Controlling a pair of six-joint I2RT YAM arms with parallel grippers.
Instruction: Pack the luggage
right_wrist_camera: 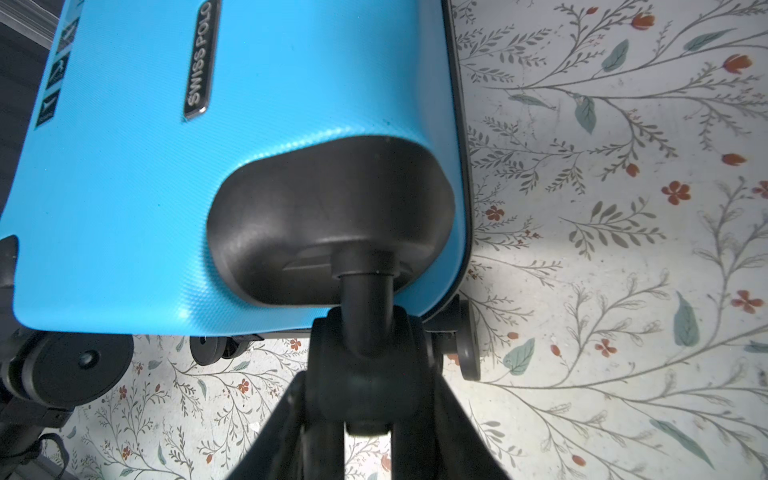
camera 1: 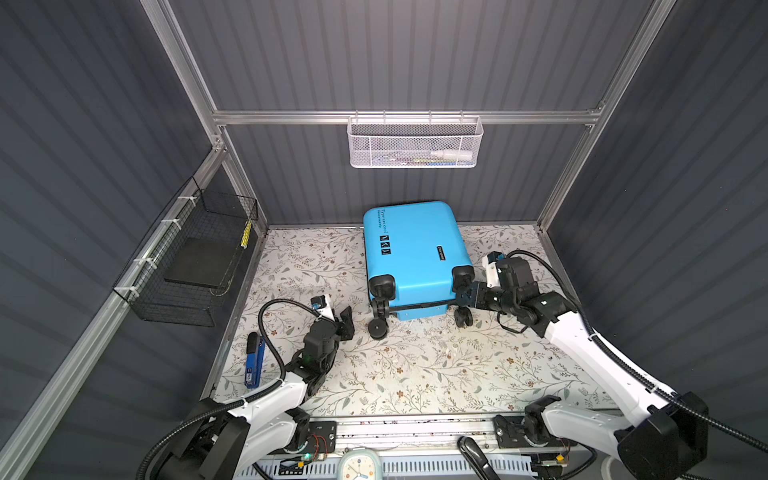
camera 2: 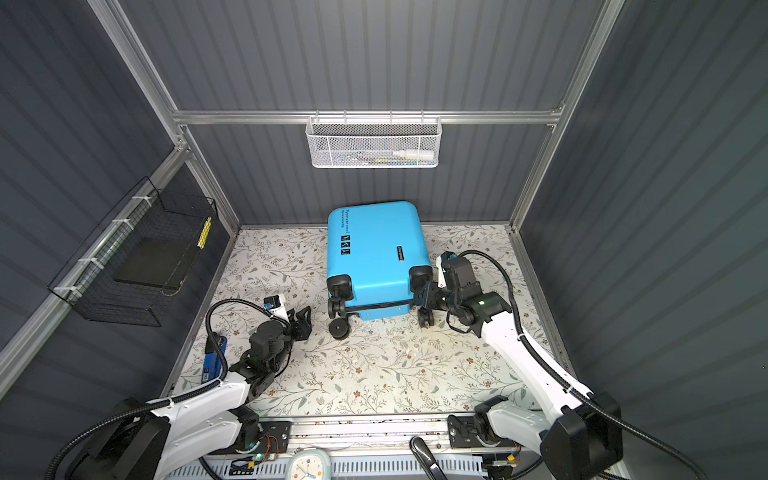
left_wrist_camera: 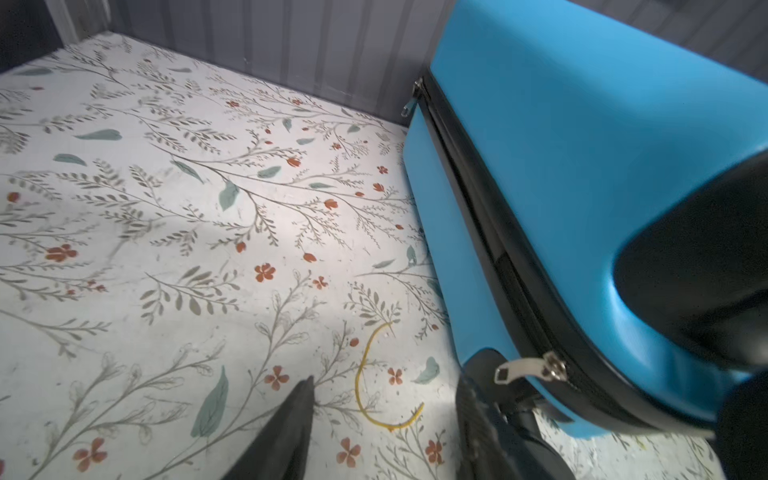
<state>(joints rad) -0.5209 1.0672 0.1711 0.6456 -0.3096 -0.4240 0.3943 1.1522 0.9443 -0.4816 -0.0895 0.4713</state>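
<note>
The right gripper (right_wrist_camera: 368, 386) gripped the upper right-hand caster (right_wrist_camera: 365, 316) of the luggage (camera 1: 415, 249), while the left gripper (camera 1: 345, 322) hung with jaws parted and empty just beside the left wheels, not touching. The luggage was a bright blue hard shell, closed, lying flat with its black wheels toward the arms. It lay on a floral table (camera 1: 415, 365) near the dark ribbed back wall (camera 1: 395, 62).

Blue luggage (camera 1: 415, 257) laid flat, shell-up, closed, at frame centre. Its lower right corner clamped by right gripper (camera 1: 467, 294). Lower left of it, left gripper (camera 1: 347, 322) held clear, jaws parted, nothing gripped. Upper centre: white mesh basket (camera 1: 415, 143) hung
</note>
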